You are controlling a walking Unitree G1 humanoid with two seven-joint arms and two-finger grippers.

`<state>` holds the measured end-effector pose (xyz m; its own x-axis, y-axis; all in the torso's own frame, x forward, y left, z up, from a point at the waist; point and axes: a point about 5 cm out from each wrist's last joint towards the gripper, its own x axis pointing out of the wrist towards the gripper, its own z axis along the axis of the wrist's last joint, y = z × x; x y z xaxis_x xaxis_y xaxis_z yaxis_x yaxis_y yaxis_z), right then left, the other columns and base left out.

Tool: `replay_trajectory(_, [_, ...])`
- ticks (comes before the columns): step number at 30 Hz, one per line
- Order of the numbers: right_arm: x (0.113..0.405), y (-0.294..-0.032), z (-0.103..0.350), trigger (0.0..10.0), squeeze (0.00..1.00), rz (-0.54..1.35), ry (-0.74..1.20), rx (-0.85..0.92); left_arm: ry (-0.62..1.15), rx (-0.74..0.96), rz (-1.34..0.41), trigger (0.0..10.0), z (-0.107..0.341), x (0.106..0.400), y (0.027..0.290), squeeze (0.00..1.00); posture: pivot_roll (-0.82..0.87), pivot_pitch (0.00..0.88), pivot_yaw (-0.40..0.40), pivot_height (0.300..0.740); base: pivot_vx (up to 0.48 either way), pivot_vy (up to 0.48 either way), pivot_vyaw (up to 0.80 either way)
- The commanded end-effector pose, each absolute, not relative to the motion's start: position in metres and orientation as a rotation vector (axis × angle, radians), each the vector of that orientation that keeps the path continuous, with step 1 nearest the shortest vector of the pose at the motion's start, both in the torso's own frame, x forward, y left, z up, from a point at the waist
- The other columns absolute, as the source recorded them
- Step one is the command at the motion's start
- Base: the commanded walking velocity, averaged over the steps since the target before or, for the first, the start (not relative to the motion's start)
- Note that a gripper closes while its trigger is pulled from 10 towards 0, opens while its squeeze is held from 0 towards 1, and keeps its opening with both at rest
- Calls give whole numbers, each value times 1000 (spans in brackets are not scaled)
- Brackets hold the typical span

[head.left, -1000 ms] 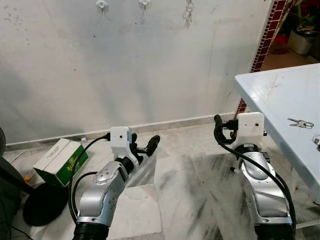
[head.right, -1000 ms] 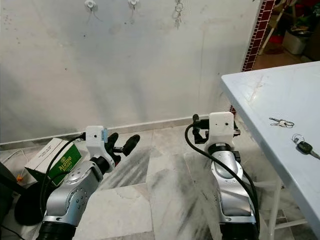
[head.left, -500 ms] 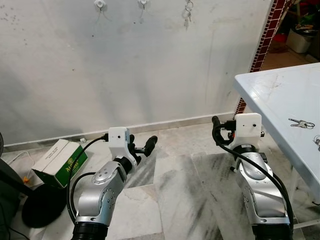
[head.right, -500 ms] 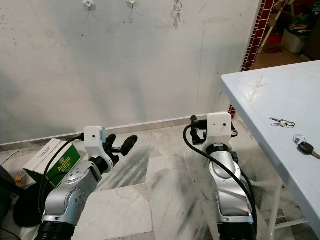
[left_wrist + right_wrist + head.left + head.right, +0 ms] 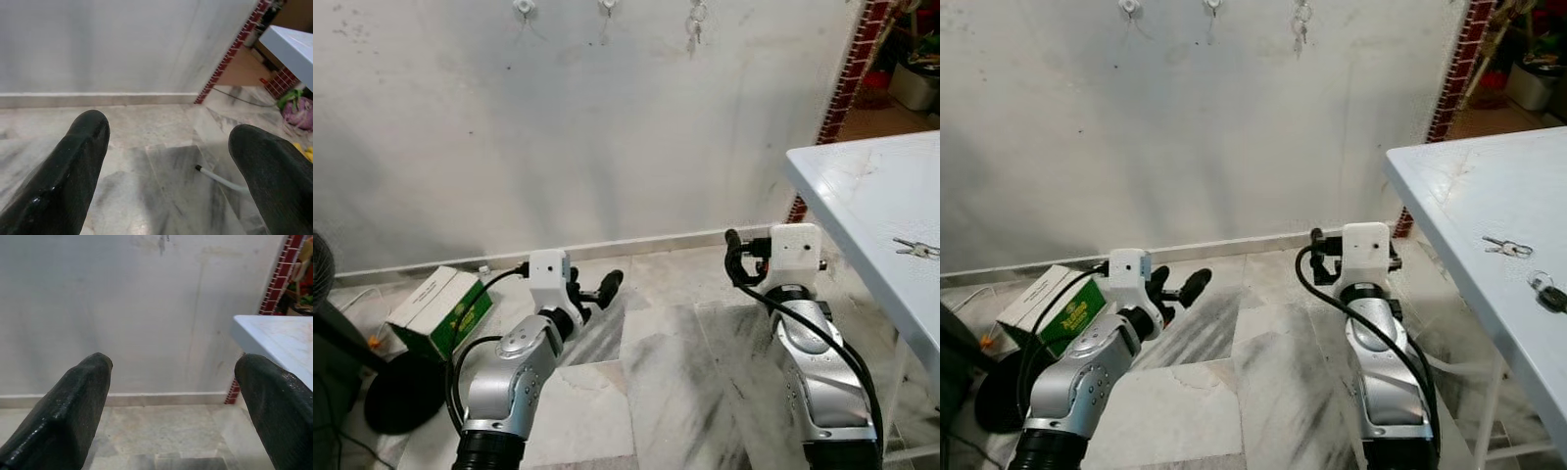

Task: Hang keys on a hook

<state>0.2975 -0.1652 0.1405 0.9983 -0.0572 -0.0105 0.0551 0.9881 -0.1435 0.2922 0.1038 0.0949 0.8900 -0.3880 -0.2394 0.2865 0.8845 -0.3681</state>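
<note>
A stained white plaster wall [image 5: 607, 127] takes the upper part of the frame, and a grey-veined marble floor [image 5: 656, 392] takes the lower part. At the right edge stands a pale blue table [image 5: 1489, 196] with a smooth top.

The two silver arms come up from the bottom of the frame. The left pincer [image 5: 592, 291] is at lower left, above the floor; its two black fingers [image 5: 73, 171] stand wide apart with nothing between them. The right pincer [image 5: 176, 396] is at lower centre-right, just beside the corner of the table, and it points toward the wall; its fingers are also wide apart and hold nothing.

At the lower left, a green and white cardboard box [image 5: 440, 311] lies on the floor near the wall, beside a dark round base [image 5: 396, 397].

On the table, near the right edge of the frame, lies a small bunch of silver keys [image 5: 1506, 247], and just below it a key with a black head [image 5: 1549, 292]. At the top of the frame there are small white wall hooks [image 5: 1130, 7]; on the hook at upper centre-right another bunch of keys [image 5: 1301, 22] hangs.
</note>
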Motion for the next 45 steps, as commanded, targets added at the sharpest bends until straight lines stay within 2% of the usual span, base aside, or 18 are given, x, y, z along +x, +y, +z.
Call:
replay_trajectory(1, [297,-163,142,10000,0,-44,8,-138,323,-313,-337,10000,93,293,109,0,-95,0,106,740,0,0,0])
replay_trajectory(22, [298,-163,142,10000,0,-52,12,-133,317,-285,-350,10000,95,294,107,0,-98,0,112,740,0,0,-66])
replay_trajectory(42, [297,-164,143,10000,0,-59,7,-134,333,-330,-332,10000,93,295,109,0,-101,0,116,740,0,0,0])
replay_trajectory(45, [296,-165,141,10000,0,-70,13,-125,334,-330,-331,10000,93,294,109,0,-99,0,118,740,0,0,-763])
